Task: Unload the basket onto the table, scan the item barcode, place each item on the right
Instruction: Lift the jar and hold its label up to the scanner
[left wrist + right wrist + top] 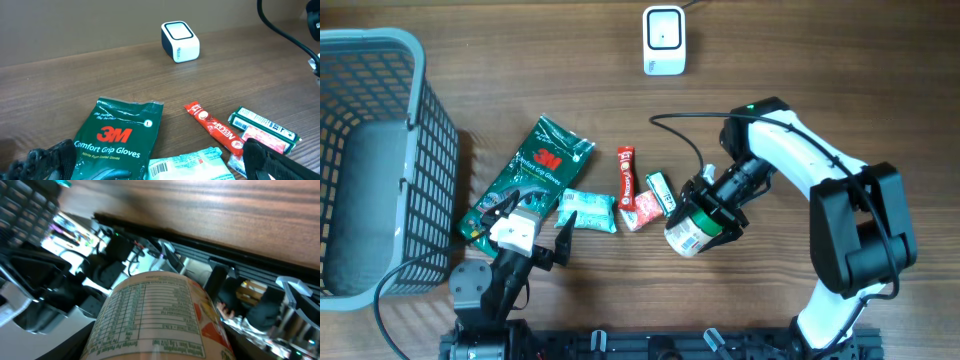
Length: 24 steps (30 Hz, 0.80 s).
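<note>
My right gripper [700, 226] holds the can [682, 238] near me, far from the scanner [663, 40]. It may slip or the barcode may face away. Left gripper [157, 169] is wide, empty.

Soft, even light covers the wooden worktop [520, 60], the basket [430, 150] casting a faint shadow beside it. In the left wrist view the left end effector's dark fingers [45, 160] blur in the foreground; the right wrist view shows the can [160, 315] soft, background smeared, glare on wood.

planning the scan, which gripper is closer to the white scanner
Right. The right gripper, shut on the can, is almost straight toward the robot from the scanner; the left gripper is farther, over the 3M glove pack.
</note>
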Available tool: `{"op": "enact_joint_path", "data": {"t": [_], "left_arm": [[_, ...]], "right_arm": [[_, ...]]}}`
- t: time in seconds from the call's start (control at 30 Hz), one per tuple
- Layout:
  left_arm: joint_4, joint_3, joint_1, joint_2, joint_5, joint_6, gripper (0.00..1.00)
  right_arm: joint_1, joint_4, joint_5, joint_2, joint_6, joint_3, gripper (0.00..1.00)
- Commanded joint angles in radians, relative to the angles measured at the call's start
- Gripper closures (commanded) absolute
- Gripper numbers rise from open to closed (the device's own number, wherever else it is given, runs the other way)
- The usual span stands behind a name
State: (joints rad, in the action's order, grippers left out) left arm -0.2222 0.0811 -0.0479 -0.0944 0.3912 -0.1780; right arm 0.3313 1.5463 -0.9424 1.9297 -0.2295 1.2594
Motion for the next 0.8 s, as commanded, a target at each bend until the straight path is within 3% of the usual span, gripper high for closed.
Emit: {"op": "enact_joint_path", "data": {"t": [0.0, 0.53, 0.67, 0.77], "left_arm": [[0.006, -0.010, -0.002, 0.000, 0.012, 0.009, 0.00], [0.006, -0.010, -0.002, 0.000, 0.012, 0.009, 0.00], [0.006, -0.010, -0.002, 0.000, 0.012, 0.009, 0.00], [0.006, -0.010, -0.002, 0.000, 0.012, 0.009, 0.00]], "right_arm": [[0.032, 0.034, -0.034, -0.047, 0.070, 0.020, 0.43], [0.043, 0.063, 0.049, -0.560, -0.155, 0.019, 0.41], [0.043, 0.006, 0.267, -0.706, -0.298, 0.019, 0.39], [0.043, -0.171, 0.477, -0.774, -0.411, 0.019, 0.39]]}}
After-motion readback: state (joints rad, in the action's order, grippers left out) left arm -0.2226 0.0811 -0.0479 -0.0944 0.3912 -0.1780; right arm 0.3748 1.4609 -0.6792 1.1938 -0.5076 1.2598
